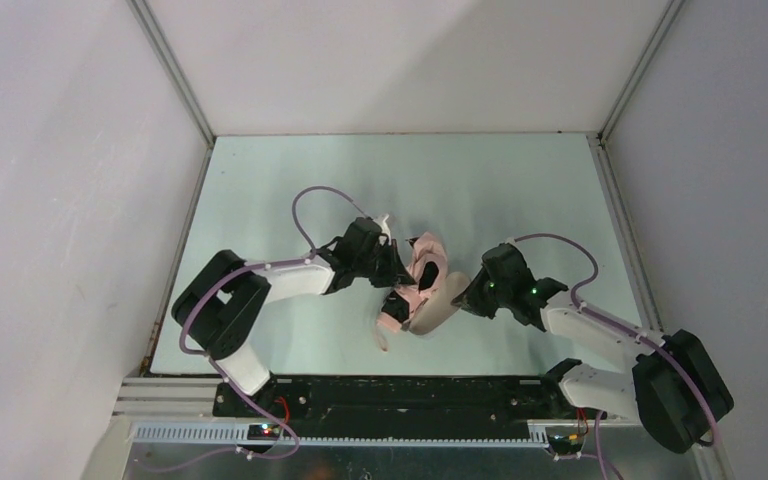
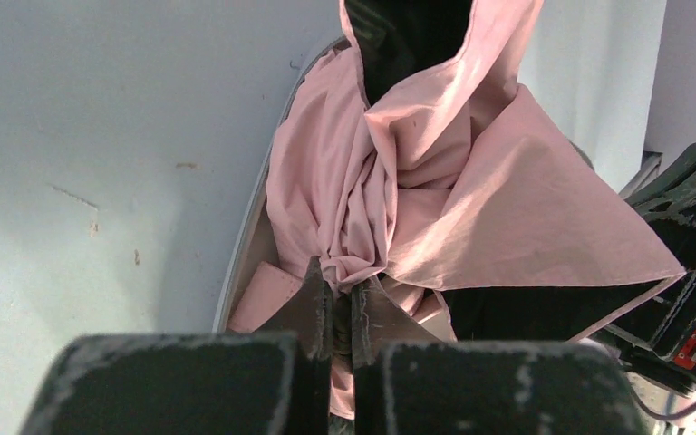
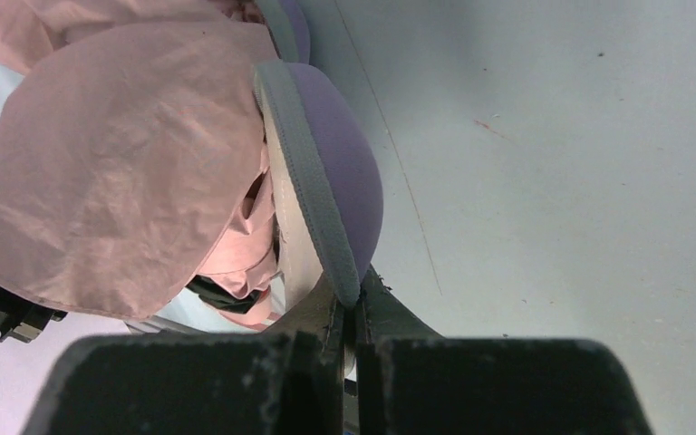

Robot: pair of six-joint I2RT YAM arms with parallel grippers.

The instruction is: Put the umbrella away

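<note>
The umbrella [image 1: 422,268] is a bunched mass of salmon-pink fabric in the middle of the table, lying in the open grey-lilac case [image 1: 438,310]. My left gripper [image 1: 396,268] is shut on a fold of the umbrella fabric [image 2: 362,208], with the case edge [image 2: 246,245] to its left. My right gripper [image 1: 466,296] is shut on the rim of the case lid [image 3: 313,195]; pink fabric [image 3: 118,163] bulges out beside the lid. The shaft is hidden, but the handle shows.
The pale green table [image 1: 520,190] is walled by white panels on three sides. The arm bases and a black rail [image 1: 400,392] run along the near edge. A purple cable [image 1: 310,205] loops above the left arm.
</note>
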